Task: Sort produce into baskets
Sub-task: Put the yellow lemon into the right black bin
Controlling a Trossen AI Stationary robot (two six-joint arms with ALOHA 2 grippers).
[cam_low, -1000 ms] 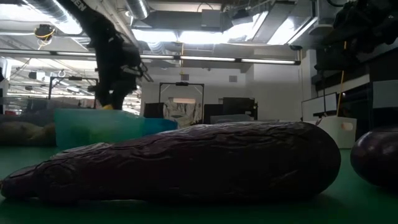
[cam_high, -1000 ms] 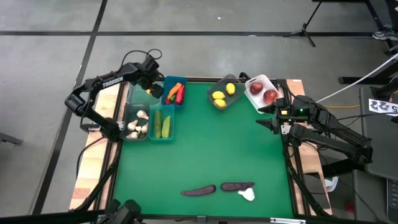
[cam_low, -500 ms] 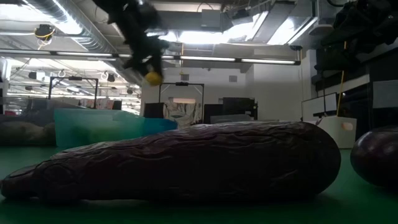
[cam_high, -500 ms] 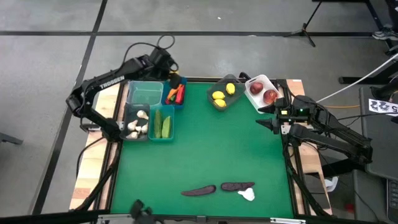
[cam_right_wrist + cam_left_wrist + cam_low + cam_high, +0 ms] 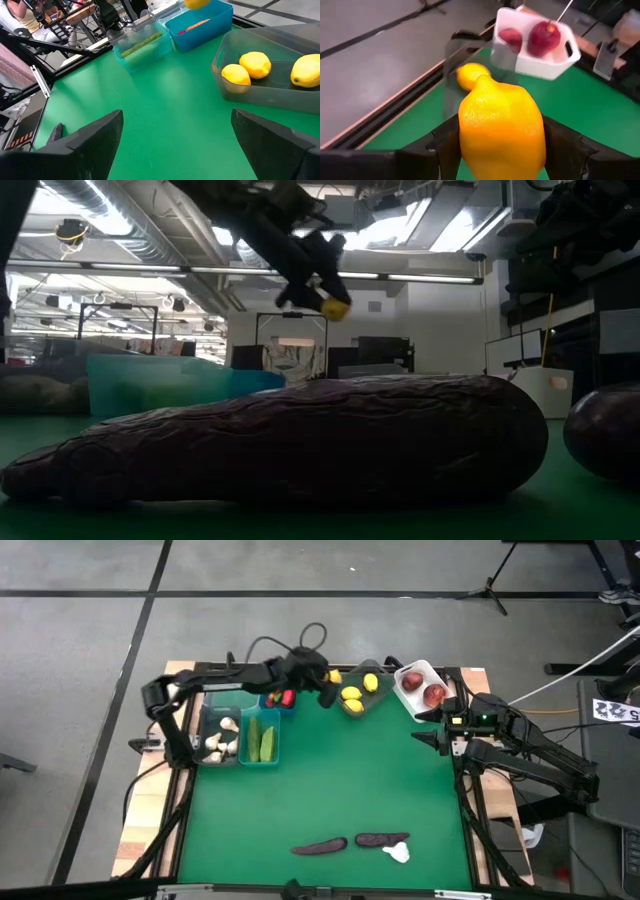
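My left gripper [image 5: 328,680] is shut on a yellow lemon [image 5: 500,127] in the air at the table's far edge, between the blue tub [image 5: 281,695] and the grey tub [image 5: 358,690]. The grey tub holds three lemons [image 5: 256,65]. The held lemon also shows in the low view [image 5: 334,308]. My right gripper [image 5: 426,728] waits open and empty at the table's right edge. Two dark eggplants [image 5: 320,846] [image 5: 382,838] and a white garlic bulb [image 5: 397,853] lie on the green mat near the front edge. My left gripper pinches the lemon between its two fingers, one on each side of its body [image 5: 465,135]. A pointed end of the lemon faces away from the wrist. The lemon is lifted clear, above the height of the tub rims.
A white tub [image 5: 420,686] with two red apples stands right of the grey tub. A tub with cucumbers [image 5: 260,738] and one with garlic bulbs [image 5: 220,740] stand at the left. A clear green tub [image 5: 228,698] lies partly under the left arm. The mat's middle [image 5: 340,770] is bare.
My left gripper has risen from over the clear green tub and swung toward the table's right along the far edge, past the blue tub to near the grey tub. It stays shut on the lemon, which travels with it clear of everything.
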